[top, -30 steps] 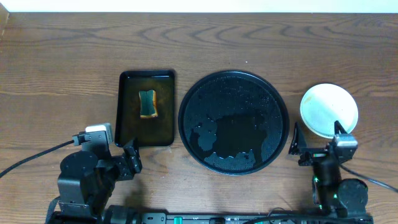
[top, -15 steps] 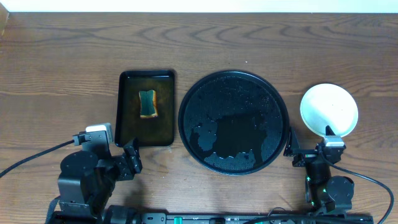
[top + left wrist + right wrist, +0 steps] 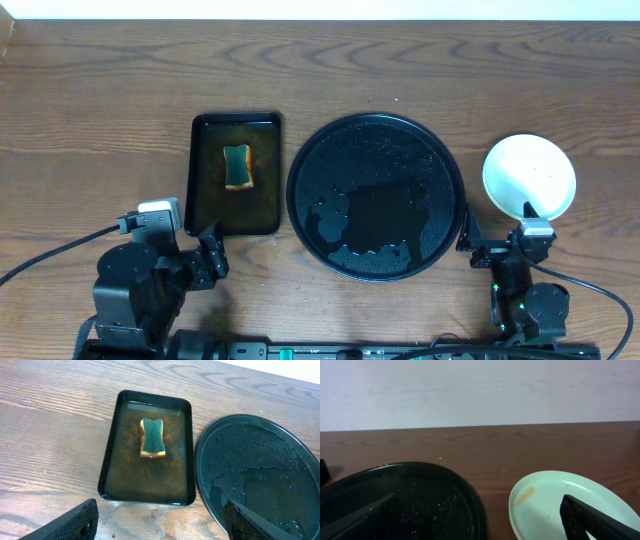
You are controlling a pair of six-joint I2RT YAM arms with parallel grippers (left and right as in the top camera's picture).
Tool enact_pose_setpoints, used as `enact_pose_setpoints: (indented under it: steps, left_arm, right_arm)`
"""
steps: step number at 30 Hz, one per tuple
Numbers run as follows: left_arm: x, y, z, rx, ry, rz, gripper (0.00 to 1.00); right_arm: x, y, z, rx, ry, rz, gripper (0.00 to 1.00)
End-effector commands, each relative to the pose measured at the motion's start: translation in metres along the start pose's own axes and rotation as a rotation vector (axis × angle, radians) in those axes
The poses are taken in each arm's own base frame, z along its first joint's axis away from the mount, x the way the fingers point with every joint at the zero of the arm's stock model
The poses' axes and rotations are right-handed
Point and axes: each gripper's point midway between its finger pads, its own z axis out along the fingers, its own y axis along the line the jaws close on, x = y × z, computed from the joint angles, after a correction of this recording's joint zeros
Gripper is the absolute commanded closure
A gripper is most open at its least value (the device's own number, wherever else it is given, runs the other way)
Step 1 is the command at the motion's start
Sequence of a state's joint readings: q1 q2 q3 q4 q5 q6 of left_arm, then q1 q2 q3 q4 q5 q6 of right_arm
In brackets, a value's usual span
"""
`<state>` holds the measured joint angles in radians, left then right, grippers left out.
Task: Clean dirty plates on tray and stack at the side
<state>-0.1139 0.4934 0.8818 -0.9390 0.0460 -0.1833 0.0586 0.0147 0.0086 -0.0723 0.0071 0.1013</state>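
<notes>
A brown, wood-grained tabletop fills the overhead view, and a plain pale wall rises behind its far edge. The tray, large, round and black, sits in the middle of the tabletop; no plate lies on it, only beads of water and a shallow wet patch toward its near side. Just to its left stands a smaller rectangular black tray holding murky brown liquid, with a green-topped sponge lying in its far half. The plates rest on the bare tabletop to the right of the tray, close to its rim but apart from it. The top one is pale blue with a small brown smear near its left side, and I cannot tell how many lie beneath it. The right hand sits low at the near edge, spread wide and holding nothing, and it points at the gap between tray and plates. From overhead, one finger lines up with the tray's right rim and the other with the near edge of the plates; whether that finger touches them cannot be made out. The left hand hangs near the front left corner of the rectangular tray, also spread wide and empty, well apart from the plates.
</notes>
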Motion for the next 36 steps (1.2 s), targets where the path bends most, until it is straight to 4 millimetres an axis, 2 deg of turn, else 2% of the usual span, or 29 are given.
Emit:
enact_pose_setpoints:
  steps: [1, 5, 11, 14, 18, 22, 29, 31, 34, 36]
  left_arm:
    - [0.001, 0.001, 0.000, -0.002, 0.000, 0.006, 0.20]
    - [0.001, 0.001, 0.000, -0.002, 0.000, 0.006, 0.20]
    - [0.020, 0.012, 0.003, -0.040, -0.009, 0.010, 0.20]
    - [0.036, 0.017, 0.017, -0.030, -0.056, 0.007, 0.20]
    - [0.052, 0.027, 0.047, -0.025, -0.158, -0.050, 0.20]
    - [0.049, 0.030, 0.067, -0.002, -0.296, -0.075, 0.20]
    - [0.015, 0.026, 0.082, 0.048, -0.612, -0.007, 0.20]
    - [0.023, 0.026, 0.091, 0.052, -0.597, 0.007, 0.20]
    - [0.045, 0.029, 0.105, 0.041, -0.487, 0.011, 0.20]
    - [0.045, 0.029, 0.105, 0.041, -0.489, 0.011, 0.20]
  right_arm:
    - [0.001, -0.002, 0.000, 0.005, -0.002, -0.012, 0.01]
    - [0.001, -0.002, 0.000, 0.005, -0.002, -0.012, 0.01]
    - [0.001, -0.002, 0.000, 0.005, -0.002, -0.012, 0.01]
    - [0.001, -0.002, 0.000, 0.005, -0.002, -0.012, 0.01]
    - [0.001, -0.002, 0.000, 0.005, -0.002, -0.012, 0.01]
    - [0.001, -0.002, 0.000, 0.005, -0.002, -0.012, 0.01]
    - [0.001, -0.002, 0.000, 0.005, -0.002, -0.012, 0.01]
    - [0.001, -0.002, 0.000, 0.005, -0.002, -0.012, 0.01]
    - [0.001, -0.002, 0.000, 0.005, -0.002, -0.012, 0.01]
    - [0.001, -0.002, 0.000, 0.005, -0.002, -0.012, 0.01]
